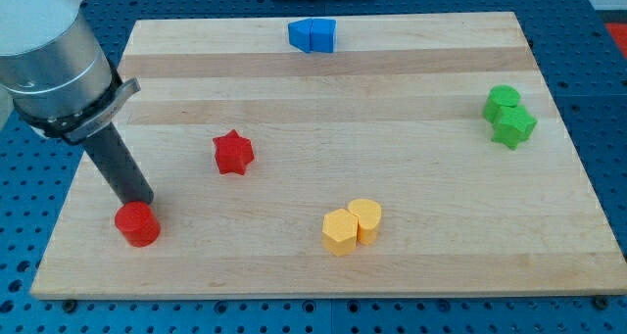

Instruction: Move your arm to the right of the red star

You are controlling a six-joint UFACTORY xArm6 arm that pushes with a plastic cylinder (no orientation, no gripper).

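The red star (233, 153) lies on the wooden board (411, 177), left of the middle. My tip (141, 203) is at the board's lower left, well to the left of and below the star. It stands right behind a red cylinder (137, 224), touching or almost touching its top edge. The dark rod rises from there to the arm's grey body at the view's top left.
Two blue blocks (313, 34) sit together at the top edge. A green cylinder (503, 100) and a green block (513, 126) sit together at the right. A yellow hexagon (340, 232) and a yellow heart (365, 218) sit together at bottom centre.
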